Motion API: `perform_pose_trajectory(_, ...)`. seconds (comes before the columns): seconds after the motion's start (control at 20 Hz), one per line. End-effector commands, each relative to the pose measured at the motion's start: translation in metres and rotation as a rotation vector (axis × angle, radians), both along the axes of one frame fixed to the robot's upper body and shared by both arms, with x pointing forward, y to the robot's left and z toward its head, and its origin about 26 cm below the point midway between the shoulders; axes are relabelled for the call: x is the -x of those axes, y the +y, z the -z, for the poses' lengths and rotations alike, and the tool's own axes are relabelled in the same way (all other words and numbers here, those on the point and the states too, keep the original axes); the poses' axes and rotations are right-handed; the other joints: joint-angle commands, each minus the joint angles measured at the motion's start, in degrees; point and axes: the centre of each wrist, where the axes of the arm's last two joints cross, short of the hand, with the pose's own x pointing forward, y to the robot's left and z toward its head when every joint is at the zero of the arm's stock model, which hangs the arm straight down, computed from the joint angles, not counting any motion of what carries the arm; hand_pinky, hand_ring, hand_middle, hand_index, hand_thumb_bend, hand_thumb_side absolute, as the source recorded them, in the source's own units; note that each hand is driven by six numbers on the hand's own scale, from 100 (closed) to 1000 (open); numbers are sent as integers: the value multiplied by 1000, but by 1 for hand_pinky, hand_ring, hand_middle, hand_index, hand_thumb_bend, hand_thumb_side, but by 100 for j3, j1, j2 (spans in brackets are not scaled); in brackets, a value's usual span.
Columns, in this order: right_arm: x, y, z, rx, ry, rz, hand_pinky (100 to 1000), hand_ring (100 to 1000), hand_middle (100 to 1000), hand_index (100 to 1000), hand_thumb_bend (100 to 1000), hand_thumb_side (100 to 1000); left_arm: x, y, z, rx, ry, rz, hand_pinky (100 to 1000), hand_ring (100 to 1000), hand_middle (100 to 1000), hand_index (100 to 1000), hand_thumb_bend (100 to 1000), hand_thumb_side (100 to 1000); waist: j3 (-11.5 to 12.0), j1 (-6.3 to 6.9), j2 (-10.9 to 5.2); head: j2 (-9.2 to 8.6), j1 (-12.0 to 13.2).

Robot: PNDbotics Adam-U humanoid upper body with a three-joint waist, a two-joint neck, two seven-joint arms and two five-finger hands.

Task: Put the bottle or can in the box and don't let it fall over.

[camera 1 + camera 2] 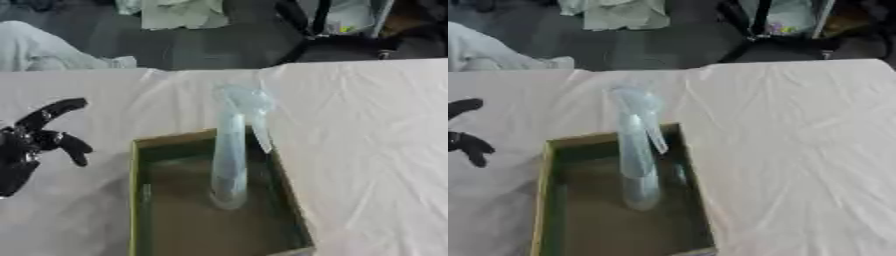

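A tall clear spray bottle with a pale trigger head stands upright inside an open cardboard box, toward the box's far half. My left hand hovers to the left of the box, apart from the bottle, with its black fingers spread and nothing in it. The same hand shows only partly at the left edge of the right eye view. My right hand is in neither view.
A wrinkled white cloth covers the table. Beyond the table's far edge lie the dark floor, a chair base and pale cloth bundles. A light sleeve rests at the far left edge.
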Motion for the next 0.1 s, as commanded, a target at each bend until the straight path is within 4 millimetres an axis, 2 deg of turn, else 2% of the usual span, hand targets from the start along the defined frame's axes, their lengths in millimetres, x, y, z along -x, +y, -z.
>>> perform_pose_trajectory(0.05,3,2,-2,163,-166,16,957,772,833,925,100,604,5,8,1,68,57,-34,470,403,923,100,144,687,13,-19,-135,18,-41)
perform_pose_trajectory(0.1,4,3,-1,164,-164,17,956,771,833,925,100,604,8,8,3,88,81,-39,457,392,909,100,149,688,16,-25,-139,18,-43)
